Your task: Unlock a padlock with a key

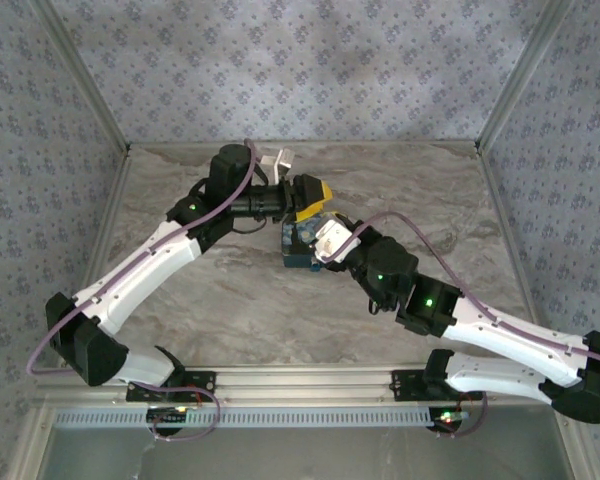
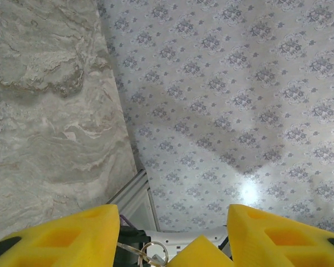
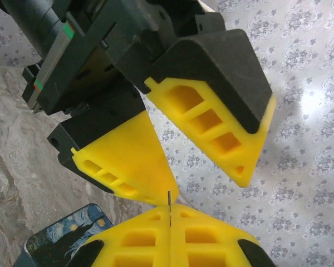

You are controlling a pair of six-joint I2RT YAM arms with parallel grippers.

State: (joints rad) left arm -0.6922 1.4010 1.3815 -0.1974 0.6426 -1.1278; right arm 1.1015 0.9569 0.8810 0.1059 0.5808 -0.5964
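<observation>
My right gripper is shut on the key, and a thin sliver of its metal sticks up between the pressed yellow pads. The left gripper hangs open just above, one finger close to that sliver. In the left wrist view its yellow fingers stand apart around the right gripper's tip and a key ring. A blue block with a starry print, which I take for the padlock, lies on the table under both grippers. From above, the left gripper and right gripper meet mid-table.
The marble-look table is fenced by aluminium rails and patterned walls. A small white mount sits on the left wrist. Both arms reach in from the near edge.
</observation>
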